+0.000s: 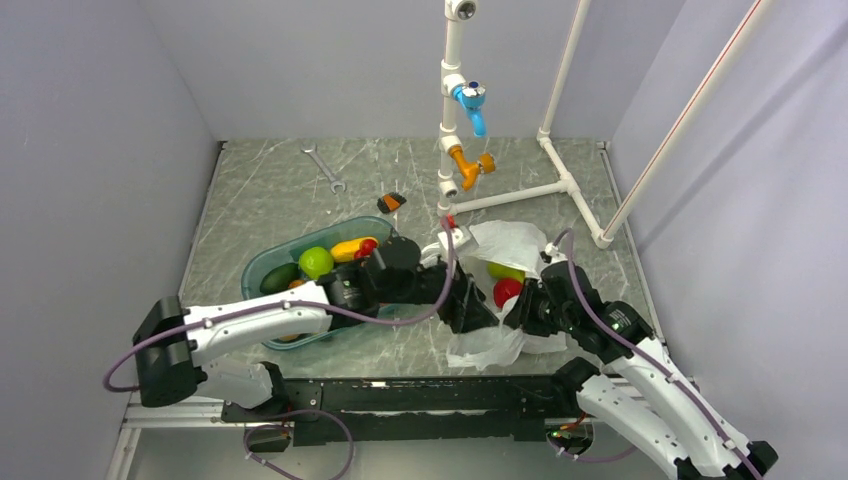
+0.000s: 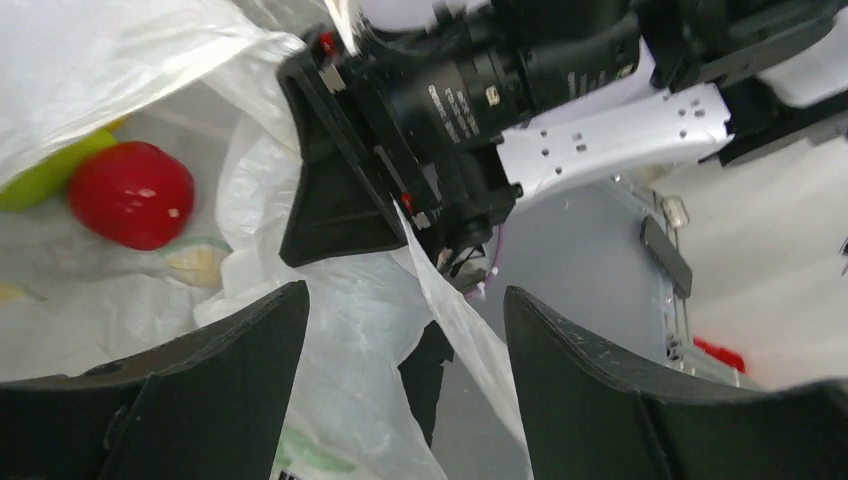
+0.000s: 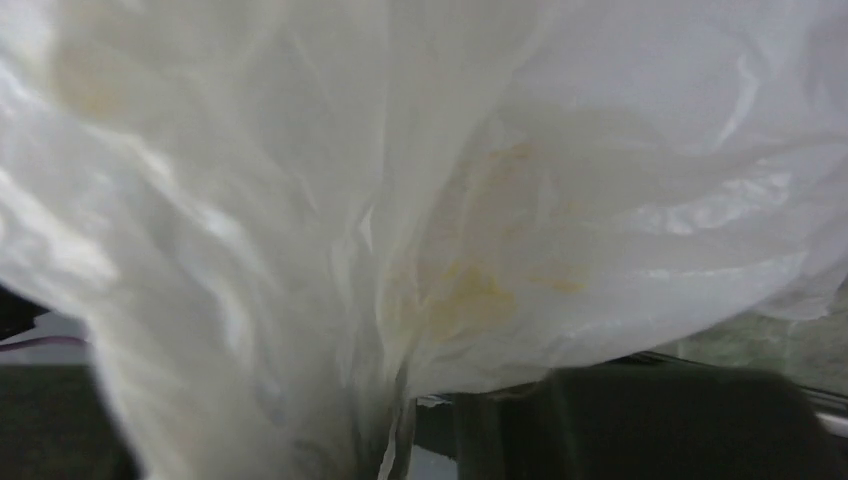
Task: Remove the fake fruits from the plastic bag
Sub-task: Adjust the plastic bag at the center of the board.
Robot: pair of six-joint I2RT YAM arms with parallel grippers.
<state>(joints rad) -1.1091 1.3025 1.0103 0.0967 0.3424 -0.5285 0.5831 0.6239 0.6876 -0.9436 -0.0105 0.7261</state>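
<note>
The plastic bag [image 1: 510,245] lies crumpled at centre right, its mouth open upward. Inside it show a red apple [image 1: 507,291] and a green pear [image 1: 505,271]; both also show in the left wrist view, the apple [image 2: 130,207] and the pear [image 2: 50,170]. My left gripper [image 1: 478,316] is at the bag's near left edge, open, with loose bag film [image 2: 350,330] between its fingers [image 2: 405,385]. My right gripper [image 1: 527,308] is partly open at the bag's near edge. In the right wrist view the bag [image 3: 420,200] fills the frame and bunches down at my gripper [image 3: 400,440].
A teal tray [image 1: 262,268] left of the bag holds a green-orange round fruit [image 1: 316,262], a yellow mango-like fruit [image 1: 347,249], red berries [image 1: 367,247] and a dark avocado [image 1: 279,278]. A wrench [image 1: 325,168], a small black-orange object [image 1: 391,202] and a white pipe frame [image 1: 560,180] with valves stand behind.
</note>
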